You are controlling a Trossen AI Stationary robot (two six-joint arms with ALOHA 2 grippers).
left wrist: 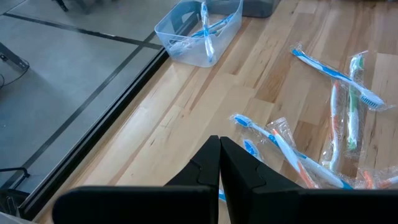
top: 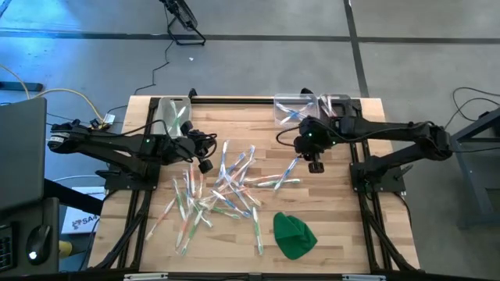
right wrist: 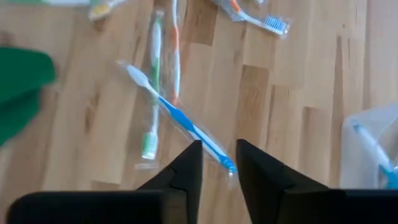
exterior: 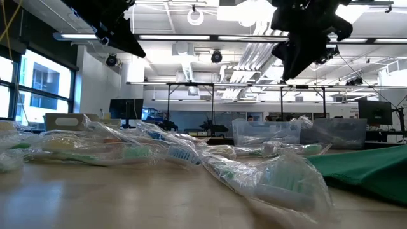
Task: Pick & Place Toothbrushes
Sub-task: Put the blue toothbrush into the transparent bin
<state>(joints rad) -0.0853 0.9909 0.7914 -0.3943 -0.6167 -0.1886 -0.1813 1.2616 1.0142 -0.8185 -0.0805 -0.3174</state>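
So the toothbrushes (top: 223,187) are mostly still in a loose heap in the middle of the wooden table (top: 344,234), all in their crinkly clear wrappers, crossing over each other every which way. A few have strayed out toward 3 o'clock of the heap, near the right arm. There's a green cloth (top: 294,235) lying at about 5 o'clock from the pile, well apart from it.

Three clear bins sit along the far edge: the left bin (top: 173,112) at roughly 11 o'clock from the pile and the other two (top: 301,108) at about 1 to 2 o'clock. The middle one has at least a couple of blue brushes in it already.

Left gripper (left wrist: 219,163) hangs above the table at the pile's 11 o'clock side, fingers pressed together, nothing in them. Right gripper (right wrist: 218,163) hovers just in front of the two right bins, fingers a small gap apart and empty, with a blue toothbrush (right wrist: 180,123) lying on the wood right below it.
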